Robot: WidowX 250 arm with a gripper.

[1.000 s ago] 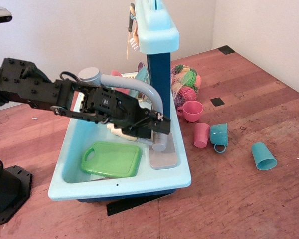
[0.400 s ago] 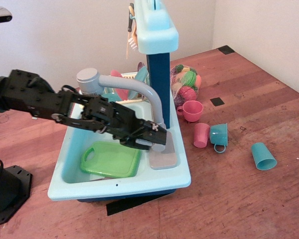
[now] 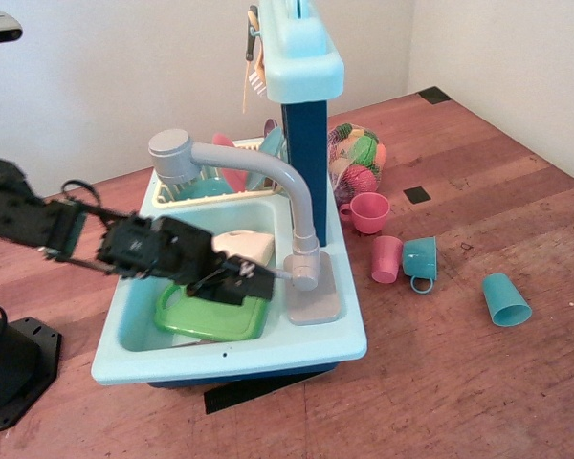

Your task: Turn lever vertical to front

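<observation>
The toy tap stands at the right side of the light-blue sink [image 3: 354, 330], with a long curved grey spout [image 3: 258, 163]. The lever [image 3: 279, 274] is a thin light-grey stub sticking out from the round grey hub [image 3: 304, 275], pointing left and roughly level over the basin. My gripper [image 3: 249, 284] sits just left of the lever's tip, low over the basin. Its jaws look slightly apart and hold nothing. The arm reaches in from the left.
A green cutting board [image 3: 210, 316] lies in the basin under the gripper. A dish rack [image 3: 206, 191] with plates stands behind. Pink cups [image 3: 368, 212] and teal cups [image 3: 505, 300] lie on the wooden table to the right. A black base [image 3: 10, 368] is at the front left.
My gripper was at the lever and hub under the spout. It has pulled back to the left and lower, away from the hub, and the lever now shows free.
</observation>
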